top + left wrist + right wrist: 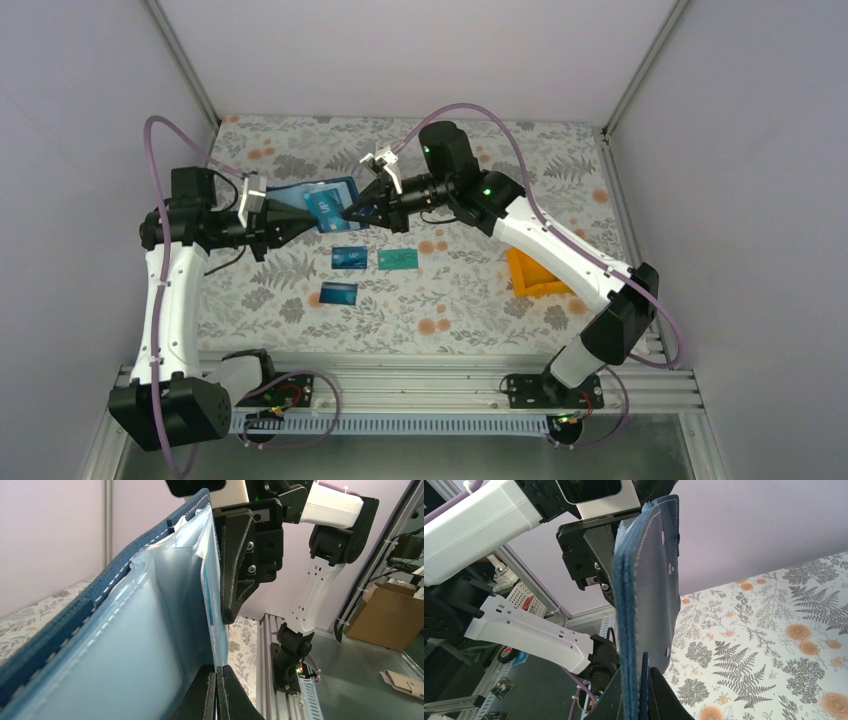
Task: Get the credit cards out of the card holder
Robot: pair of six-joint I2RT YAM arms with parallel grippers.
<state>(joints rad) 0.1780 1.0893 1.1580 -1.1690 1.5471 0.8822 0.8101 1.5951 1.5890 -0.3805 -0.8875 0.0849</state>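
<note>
My left gripper (216, 692), at the bottom of its wrist view, is clenched on the blue card still in the card holder (100, 645), held aloft upper left of centre overhead, while the right gripper (644, 696) pinches its navy cover; three credit cards (349, 257) already lie out below, so I reckon a last one still needs a straight, steady pull.

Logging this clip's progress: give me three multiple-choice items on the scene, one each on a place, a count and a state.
1. Where is the card holder? A flat on the table; B held up between the left gripper and right gripper; C by the arm bases.
2. How many credit cards lie on the table? A one; B five; C three.
3. The right gripper is: A shut on the card holder; B open; C unseen.
B, the right holds it aloft, the left pinches the card in it; C, two blue, one teal; A, fingers clamp its navy edge.
</note>
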